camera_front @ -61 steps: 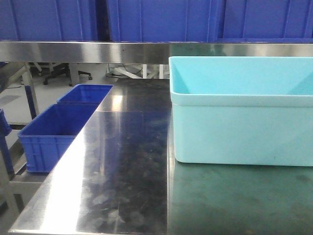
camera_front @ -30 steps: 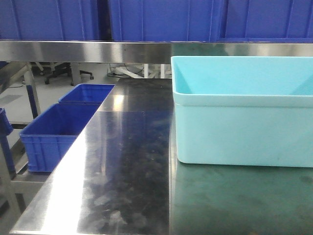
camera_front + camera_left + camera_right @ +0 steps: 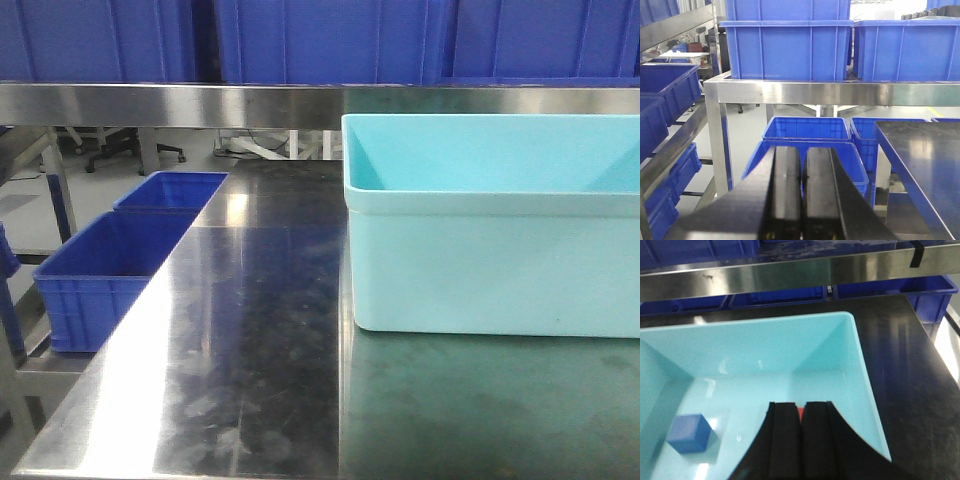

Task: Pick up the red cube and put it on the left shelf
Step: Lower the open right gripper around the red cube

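Evidently lining up its pick, the right gripper [image 3: 800,406], fingers together, hangs over the turquoise tub [image 3: 765,347] by the right edge of the worktop [image 3: 900,370], a sliver of red cube [image 3: 800,414] showing beneath. The left gripper [image 3: 801,155], also closed, idles facing the left shelf [image 3: 840,93].

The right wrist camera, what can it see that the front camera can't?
Only the right wrist view looks down into the turquoise tub. It shows a blue cube on the floor and a red sliver peeking out at the tips of the right gripper. Only the front view shows the low blue crates left of the table. Both show the tub, the steel tabletop and the steel rail above it.
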Action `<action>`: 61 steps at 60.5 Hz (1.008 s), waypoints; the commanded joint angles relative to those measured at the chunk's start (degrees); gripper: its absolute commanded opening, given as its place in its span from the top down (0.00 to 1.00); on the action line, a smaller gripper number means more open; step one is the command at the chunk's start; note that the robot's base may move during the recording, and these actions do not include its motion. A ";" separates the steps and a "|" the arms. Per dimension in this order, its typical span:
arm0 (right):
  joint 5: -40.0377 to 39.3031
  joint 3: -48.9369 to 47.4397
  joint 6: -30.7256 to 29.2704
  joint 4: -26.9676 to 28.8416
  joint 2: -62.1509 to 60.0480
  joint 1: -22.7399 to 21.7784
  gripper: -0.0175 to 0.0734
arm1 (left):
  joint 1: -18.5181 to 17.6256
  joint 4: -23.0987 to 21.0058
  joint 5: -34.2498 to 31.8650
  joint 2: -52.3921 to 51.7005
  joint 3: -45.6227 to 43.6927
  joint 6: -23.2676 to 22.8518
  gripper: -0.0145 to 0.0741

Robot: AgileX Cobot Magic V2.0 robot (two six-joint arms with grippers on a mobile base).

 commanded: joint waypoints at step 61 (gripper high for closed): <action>20.22 -25.18 -0.14 4.24 31.94 3.01 0.16 | -0.23 0.00 -4.88 -0.82 1.41 0.01 0.72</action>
